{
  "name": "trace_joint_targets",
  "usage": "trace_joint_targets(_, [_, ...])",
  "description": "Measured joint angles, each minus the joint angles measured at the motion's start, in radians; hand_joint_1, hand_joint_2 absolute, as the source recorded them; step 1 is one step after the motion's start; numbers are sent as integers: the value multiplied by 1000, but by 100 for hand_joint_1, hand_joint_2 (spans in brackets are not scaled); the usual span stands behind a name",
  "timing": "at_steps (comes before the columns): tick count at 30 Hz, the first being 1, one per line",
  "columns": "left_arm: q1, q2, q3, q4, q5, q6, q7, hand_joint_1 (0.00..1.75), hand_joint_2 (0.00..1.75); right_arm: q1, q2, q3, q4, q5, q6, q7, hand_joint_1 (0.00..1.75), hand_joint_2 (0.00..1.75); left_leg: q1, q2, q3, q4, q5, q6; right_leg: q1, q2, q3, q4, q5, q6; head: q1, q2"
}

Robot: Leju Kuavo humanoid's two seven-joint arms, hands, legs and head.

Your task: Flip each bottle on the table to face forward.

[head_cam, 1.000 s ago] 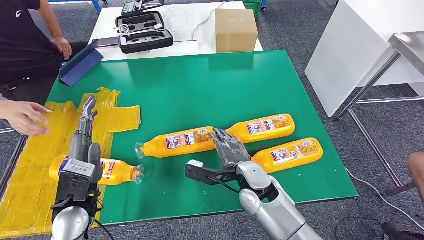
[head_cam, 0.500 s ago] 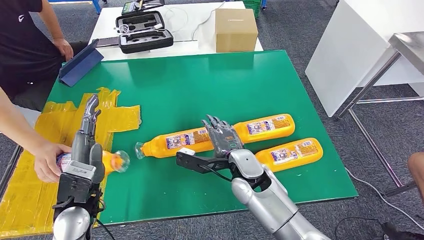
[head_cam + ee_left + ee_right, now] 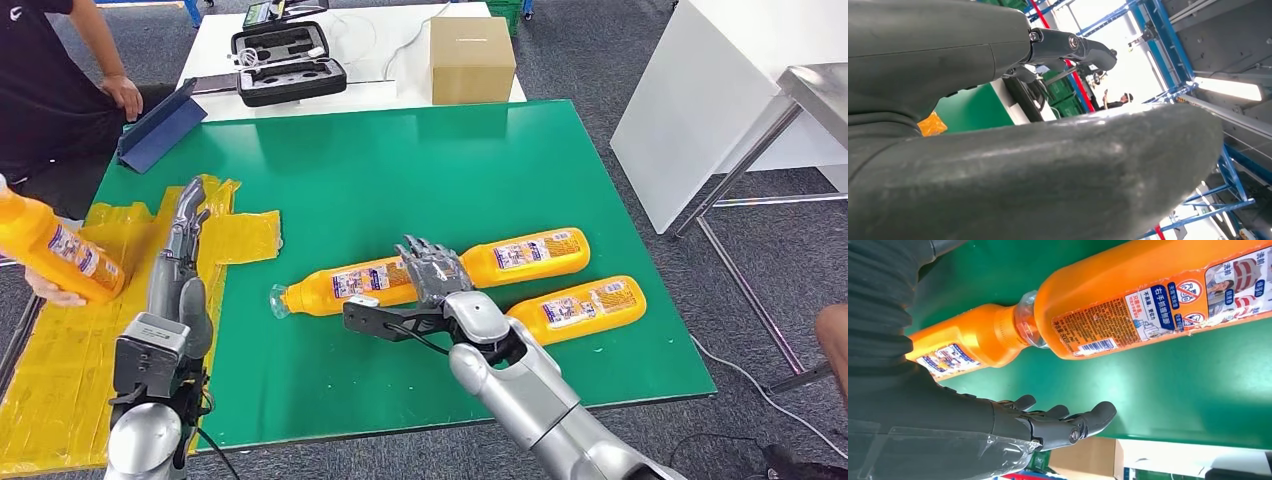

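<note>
We are working over the green table, with yellow tape covering its near-left part. Three orange bottles are lying on their sides near the right: the left bottle is pointing its neck left, the far bottle is sitting just right of it, and the near bottle is resting closest to the table's near-right edge. Their labels are facing up, which we judge is how they are laid out for turning.

A person's hand at the left edge is holding a fourth bottle lifted off the table, probably taking it away or resetting it.

Our right robot hand is hovering with fingers spread and holding nothing, right over the gap where the left and far bottles are meeting; we judge it is lining up for a grasp. The near bottle is lying just right of its wrist.

Our left robot hand is stretching over the tape, fingers straight and apart, gripping nothing, well left of the three bottles.
</note>
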Motion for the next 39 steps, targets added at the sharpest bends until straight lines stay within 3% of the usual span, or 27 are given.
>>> trace_joint_targets(19, [-18,-13,-23,11,62,-38,-15,0,0,-139,91,13,285,58,6,0,0,175,0,0,-1,0,0,0,0,0,-1,0,0,0,0,0])
trace_joint_targets(39, [-8,-29,-50,11,92,-92,-32,0,0,-203,157,51,462,106,25,-3,0,175,0,0,-1,0,0,0,0,0,-1,0,0,0,0,0])
